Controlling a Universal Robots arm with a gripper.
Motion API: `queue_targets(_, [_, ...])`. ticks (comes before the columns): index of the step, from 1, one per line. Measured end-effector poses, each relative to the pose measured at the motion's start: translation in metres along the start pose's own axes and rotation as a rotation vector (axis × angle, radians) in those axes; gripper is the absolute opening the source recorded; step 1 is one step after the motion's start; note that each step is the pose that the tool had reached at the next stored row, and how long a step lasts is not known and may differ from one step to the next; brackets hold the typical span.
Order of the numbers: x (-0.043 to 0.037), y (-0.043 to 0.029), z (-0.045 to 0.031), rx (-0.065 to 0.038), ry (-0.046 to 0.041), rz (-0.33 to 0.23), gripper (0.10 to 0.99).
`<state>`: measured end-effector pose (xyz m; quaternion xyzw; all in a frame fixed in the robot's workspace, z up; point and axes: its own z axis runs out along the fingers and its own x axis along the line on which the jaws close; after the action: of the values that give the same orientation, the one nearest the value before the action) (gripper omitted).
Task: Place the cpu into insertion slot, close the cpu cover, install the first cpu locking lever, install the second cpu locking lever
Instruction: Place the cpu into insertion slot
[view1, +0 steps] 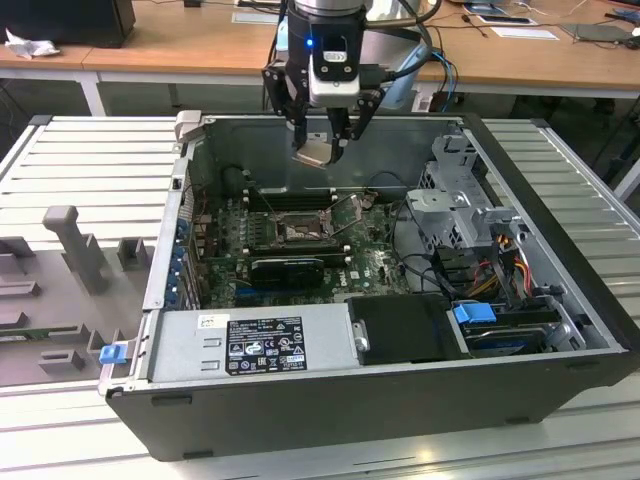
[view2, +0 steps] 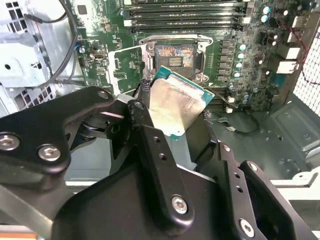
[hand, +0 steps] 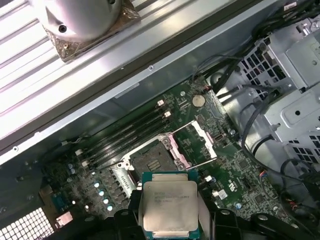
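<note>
holding cpu (hand: 168, 205) by its edges in gripper (view1: 320, 143), high over green board (view1: 372, 262), well apart from insertion slot (hand: 150, 161) at board's middle, w/ cpu cover (hand: 197, 142) standing open beside slot. probably best: square chip w/ slot rim, keep level, lower straight, no sliding sideways.

**Robotics lab bench**

An opened computer case (view1: 350, 410) lies on a ribbed aluminium table (view1: 90, 150) beside grey fixtures (view1: 70, 240), with a robot gripper (view1: 320, 140) above it. Behind stand wooden desks (view1: 180, 40) with papers (view1: 525, 32) on them, as in a lab.
</note>
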<state>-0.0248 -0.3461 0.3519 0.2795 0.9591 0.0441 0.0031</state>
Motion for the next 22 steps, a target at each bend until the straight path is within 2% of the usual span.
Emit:
queue_targets(5, [0.0, 0.0, 0.0004, -0.002, -0.0071, 0.082, 0.529])
queue_targets(6, [0.0, 0.0, 0.0006, -0.002, -0.0101, 0.116, 0.529])
queue_targets(9, [0.0, -0.0001, 0.0009, -0.003, -0.0147, 0.169, 0.529])
queue_targets(20, [-0.0001, -0.0002, 0.0025, -0.006, -0.0296, 0.341, 0.529])
queue_targets(22, [-0.0001, -0.0002, 0.0029, -0.007, -0.0335, 0.386, 0.529])
